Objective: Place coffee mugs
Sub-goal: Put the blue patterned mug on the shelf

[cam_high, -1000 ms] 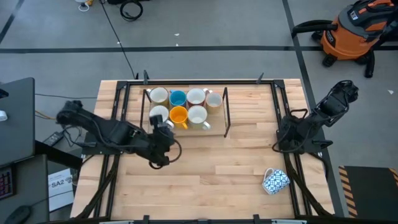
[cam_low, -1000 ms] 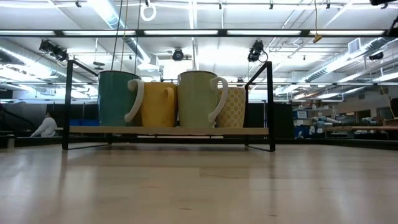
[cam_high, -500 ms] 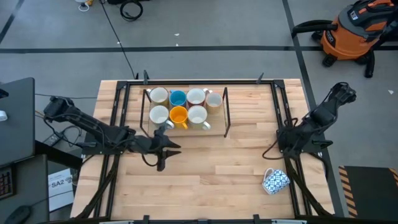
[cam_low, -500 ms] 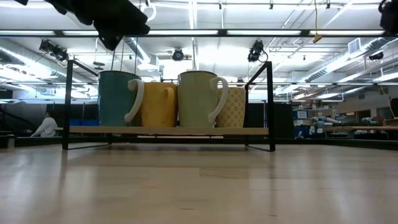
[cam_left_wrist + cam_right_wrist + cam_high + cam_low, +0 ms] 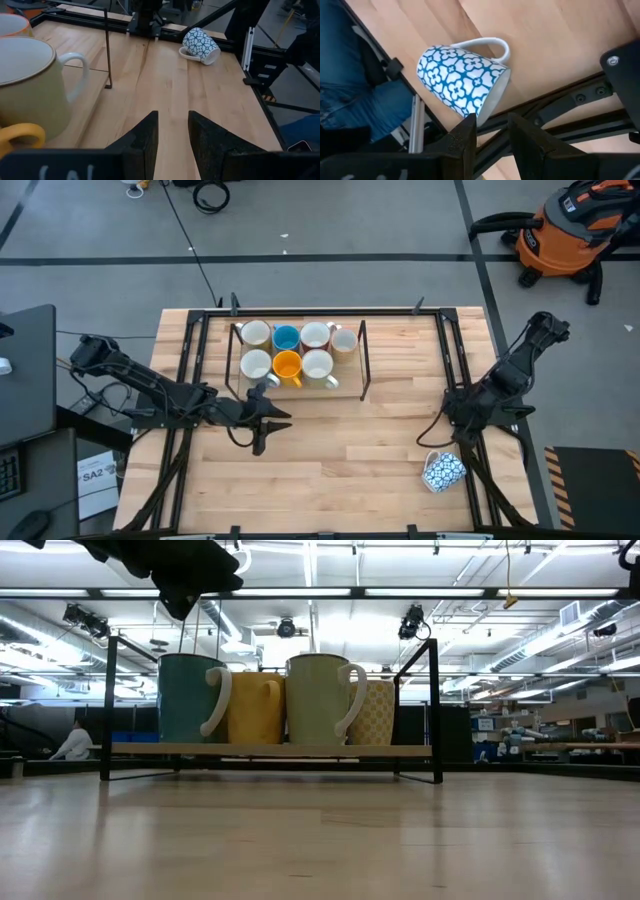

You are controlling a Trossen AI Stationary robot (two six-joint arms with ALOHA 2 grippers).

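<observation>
Lying tipped on smooth wood, glossy patterned mug (image 5: 462,80) beneath right tool (image 5: 491,131), slightly parted, empty.

Bare table (image 5: 340,450) between rack (image 5: 300,358) and patterned mug (image 5: 443,471)

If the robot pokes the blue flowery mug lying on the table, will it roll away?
The patterned mug lies on its side near the table's edge, so a nudge would probably set its round body rolling. Its handle rests by the wood and would likely stop it soon. It looks like glazed ceramic, so probably stiff, slippery and breakable. The right tool hangs just above it.
</observation>
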